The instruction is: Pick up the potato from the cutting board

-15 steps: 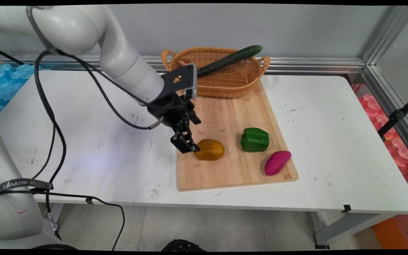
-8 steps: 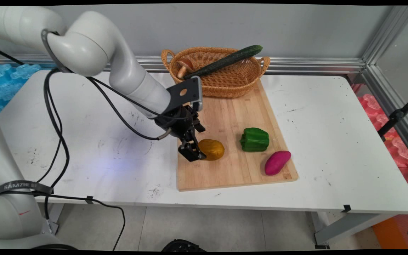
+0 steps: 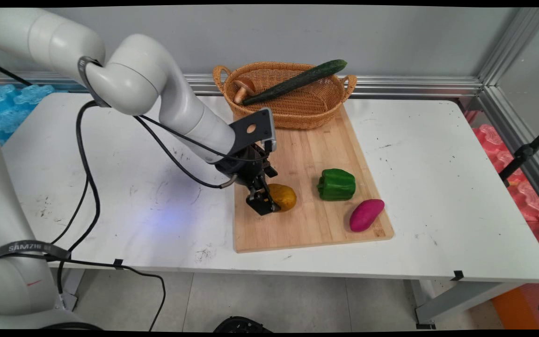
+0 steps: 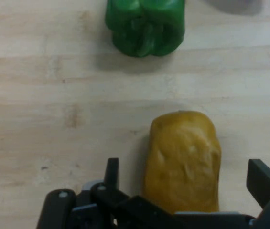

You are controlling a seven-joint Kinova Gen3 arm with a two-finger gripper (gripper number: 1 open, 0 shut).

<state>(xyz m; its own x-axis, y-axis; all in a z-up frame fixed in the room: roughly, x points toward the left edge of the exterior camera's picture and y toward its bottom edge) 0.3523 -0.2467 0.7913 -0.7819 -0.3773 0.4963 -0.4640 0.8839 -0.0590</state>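
on the cutting board (image 3: 307,220) at frame centre, the gripper (image 4: 187,183) spread apart straddles the potato (image 4: 182,160); best centred before closing.

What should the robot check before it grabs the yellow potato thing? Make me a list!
1. Pincer open: ok, its fingers stand apart in the hand view.
2. Yellow potato between the fingers: ok, one finger shows on each side of it.
3. Fingers touching the potato: no; a gap shows on both sides in the hand view.
4. Potato lying on the cutting board: ok.
5. Green pepper out of the way: ok, it sits apart from the potato.
6. Purple sweet potato out of the way: ok, farther off, near the board's corner.
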